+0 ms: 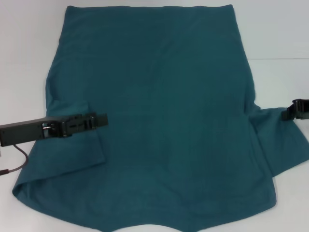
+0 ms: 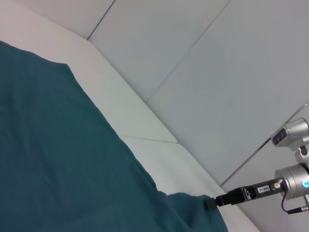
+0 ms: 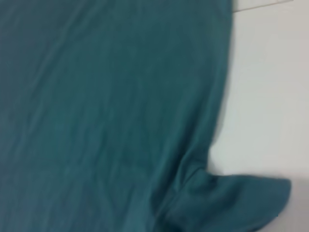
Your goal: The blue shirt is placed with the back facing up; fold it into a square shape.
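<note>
Left pincer over blue shirt on white table, part open.

Brightness: even and bright in all three views; the white bench is nearly washed out.
Shadows: soft and thin, one under the folded sleeve at 8 o'clock of the blue shirt in the head view.
Glare: none on the cloth.
Blur: right wrist view is soft throughout; head view is slightly hazy.
Sharpest: left wrist view, wall panel seams crisp.
</note>
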Controlling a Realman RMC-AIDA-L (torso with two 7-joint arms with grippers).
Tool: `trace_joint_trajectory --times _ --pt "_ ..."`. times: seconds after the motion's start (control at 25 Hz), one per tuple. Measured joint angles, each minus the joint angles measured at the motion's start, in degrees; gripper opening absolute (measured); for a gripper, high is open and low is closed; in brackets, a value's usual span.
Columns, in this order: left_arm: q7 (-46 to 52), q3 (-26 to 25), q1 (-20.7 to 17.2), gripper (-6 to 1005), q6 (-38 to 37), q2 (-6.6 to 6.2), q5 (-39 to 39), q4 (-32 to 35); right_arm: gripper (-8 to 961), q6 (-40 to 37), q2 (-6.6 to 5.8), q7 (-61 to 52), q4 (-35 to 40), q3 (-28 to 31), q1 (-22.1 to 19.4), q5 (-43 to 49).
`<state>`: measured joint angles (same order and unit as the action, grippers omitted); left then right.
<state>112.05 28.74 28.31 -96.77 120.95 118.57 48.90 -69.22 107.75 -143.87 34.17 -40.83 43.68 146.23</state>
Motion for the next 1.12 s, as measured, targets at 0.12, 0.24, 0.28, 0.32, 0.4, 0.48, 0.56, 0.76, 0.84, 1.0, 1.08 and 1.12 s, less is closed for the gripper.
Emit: trace_joint_trajectory --times 0.12,0.24,0.28,0.32,0.4,0.48,0.56,0.76,0.84,1.0,1.08,1.12 --pt "0.08 0.00 -0.34 600 0.00 -0.16 -0.42 0.07 15 -0.49 -0.10 -1.35 1.64 -0.07 0.08 1.21" --pt "0.08 0.00 -0.47 600 0.00 -0.18 -0.45 0.07 15 -0.76 -0.22 -2.05 2.71 -0.04 0.10 1.73" --pt "0.09 0.00 -0.49 600 0.02 -0.17 -0.45 0.06 15 -0.79 -0.27 -2.11 2.76 -0.04 0.16 1.80" --pt "0.10 0.00 -0.49 600 0.02 -0.16 -0.45 0.06 15 -0.81 -0.34 -2.15 2.79 -0.04 0.25 1.82" --pt "0.15 0.00 -0.50 600 0.06 -0.03 -0.46 0.10 15 -0.82 -0.49 -2.15 2.80 -0.10 0.53 1.87" --pt "0.18 0.00 -0.52 600 0.07 0.04 -0.45 0.11 15 -0.84 -0.69 -2.19 2.82 -0.33 0.88 1.98" --pt "0.19 0.00 -0.53 600 0.05 0.06 -0.45 0.11 15 -0.87 -0.86 -2.52 2.91 -0.58 1.33 2.64" --pt "0.19 0.00 -0.54 601 0.01 0.08 -0.45 0.05 16 -0.88 -0.81 -3.39 3.70 -0.45 2.44 4.82" --pt "0.19 0.00 -0.54 601 0.00 0.08 -0.45 0.04 16 -0.90 -0.66 -3.42 3.73 -0.57 2.83 4.84" --pt "0.19 0.00 -0.54 600 0.01 0.08 -0.45 0.00 16 -1.91 -0.56 -3.43 3.74 -0.23 3.27 4.76" --pt "0.19 0.01 -0.54 600 0.11 0.08 -0.45 -0.01 16 -3.11 -0.38 -3.44 3.71 -0.28 3.58 4.68" --pt "0.19 0.00 -0.54 600 0.23 0.08 -0.45 -0.02 16 -3.82 -0.22 -3.44 3.57 -0.38 3.78 4.68"
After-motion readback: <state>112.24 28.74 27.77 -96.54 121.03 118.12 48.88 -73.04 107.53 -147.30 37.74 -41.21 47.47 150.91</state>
